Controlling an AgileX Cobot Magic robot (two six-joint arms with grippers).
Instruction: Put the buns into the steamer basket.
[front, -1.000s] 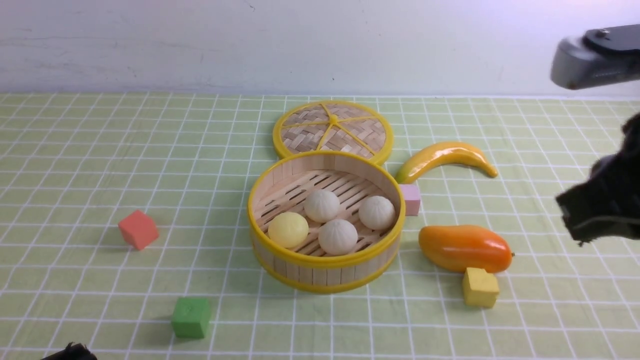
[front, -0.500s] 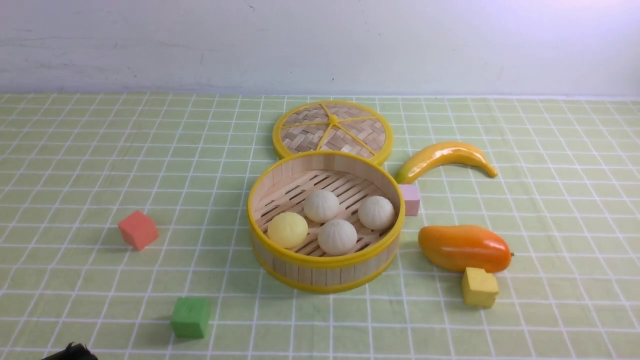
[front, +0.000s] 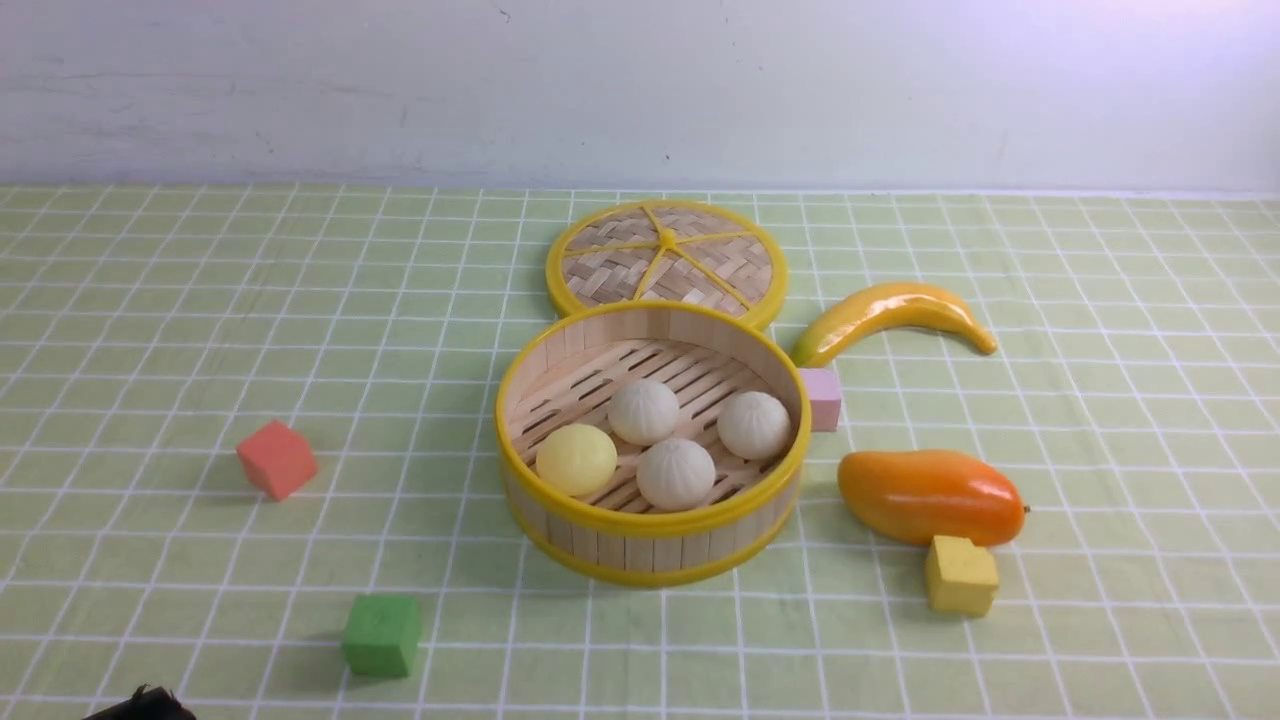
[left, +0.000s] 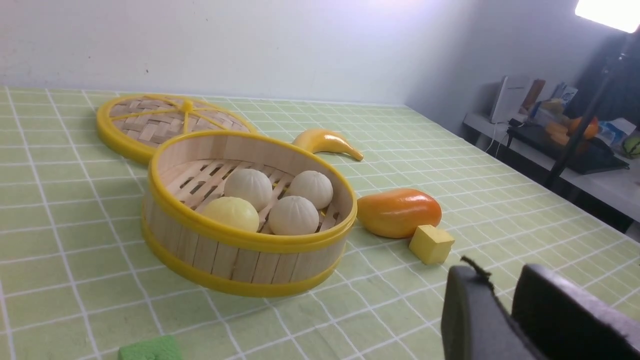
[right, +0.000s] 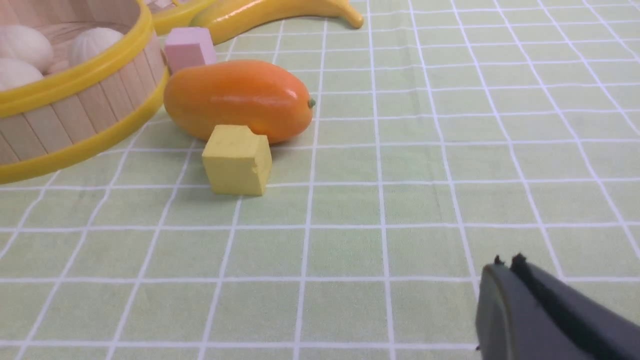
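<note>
The steamer basket (front: 650, 552) stands in the middle of the table. All the buns lie inside it: three off-white ones (front: 644, 411) (front: 754, 424) (front: 676, 473) and the pale yellow one (front: 576, 459). The basket (left: 240, 260) and the buns also show in the left wrist view. My left gripper (left: 500, 274) is partly open and empty, low over the cloth, well away from the basket. Only its dark tip (front: 145, 703) shows at the front view's bottom left edge. My right gripper (right: 506, 262) is shut and empty, over bare cloth near the yellow cube. It is out of the front view.
The woven lid (front: 666, 260) lies behind the basket. A banana (front: 890, 315), a pink cube (front: 822, 398), an orange mango (front: 928, 496) and a yellow cube (front: 960, 575) lie to the basket's right. A red cube (front: 277, 459) and a green cube (front: 382, 634) lie to its left.
My right arm, seen at the front view's right edge one second ago, has drawn out of that view. The basket, buns and other objects have not moved.
</note>
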